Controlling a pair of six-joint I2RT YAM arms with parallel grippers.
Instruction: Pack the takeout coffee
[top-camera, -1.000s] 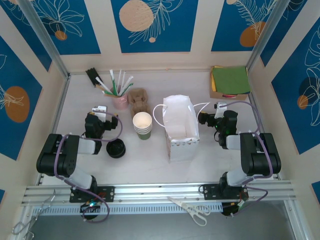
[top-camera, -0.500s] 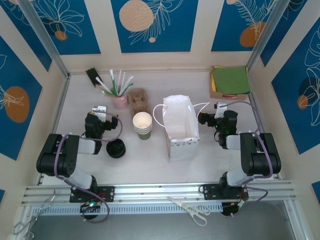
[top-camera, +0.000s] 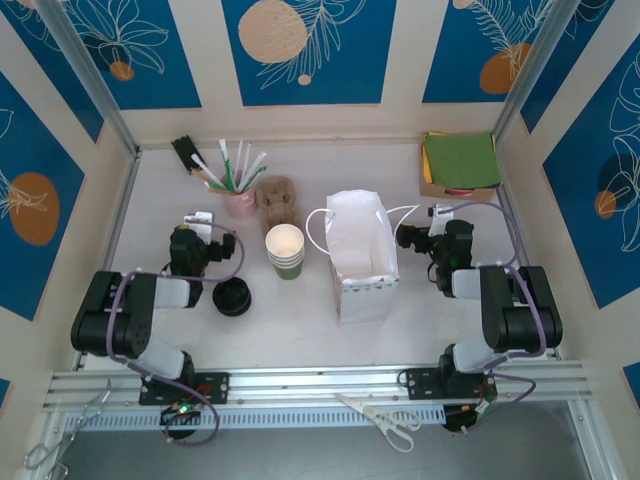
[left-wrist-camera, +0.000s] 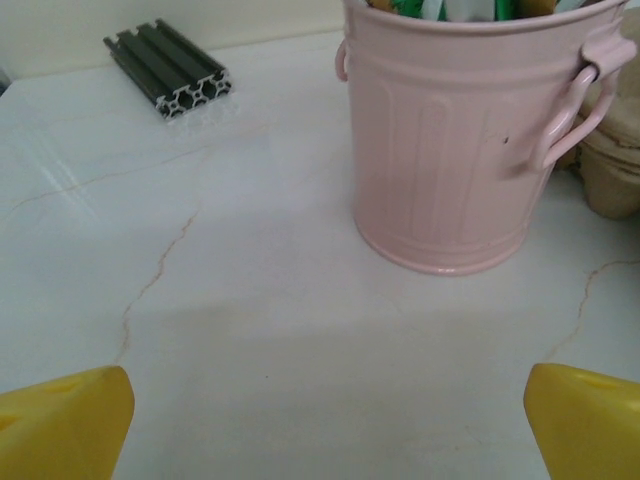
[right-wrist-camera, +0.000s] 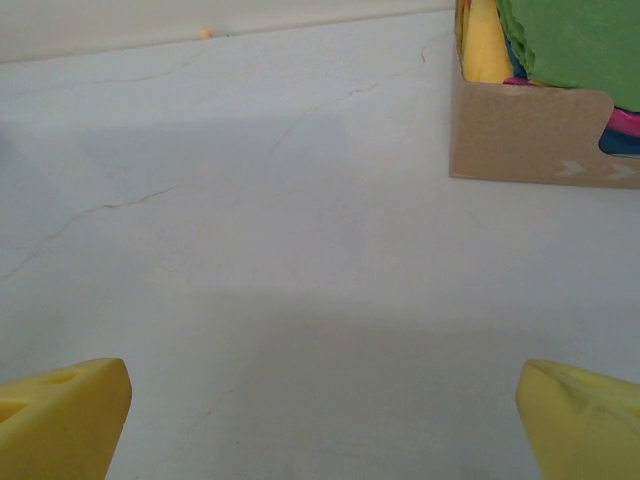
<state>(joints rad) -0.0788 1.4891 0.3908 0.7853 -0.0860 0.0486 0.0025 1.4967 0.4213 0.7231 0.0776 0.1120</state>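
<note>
No lidded takeout coffee is in view. A stack of lidless green cups (top-camera: 285, 250) stands mid-table, with a stack of black lids (top-camera: 232, 297) to its front left. The tall white bag (top-camera: 362, 255) stands open just right of the cups. My left gripper (top-camera: 197, 222) rests low at the left, pointing at the pink bucket (left-wrist-camera: 450, 140); it (left-wrist-camera: 330, 430) is open, its yellow fingertips (left-wrist-camera: 60, 420) wide apart over bare table. My right gripper (top-camera: 440, 215) sits right of the bag; in the right wrist view it (right-wrist-camera: 325, 420) is open and holds nothing.
The pink bucket (top-camera: 240, 203) holds straws and stirrers, with a cardboard cup carrier (top-camera: 280, 198) beside it. A black bar (top-camera: 186, 153) lies at the back left. A box of coloured napkins (top-camera: 460, 165) sits at the back right. Scissors (top-camera: 385, 420) lie on the front rail.
</note>
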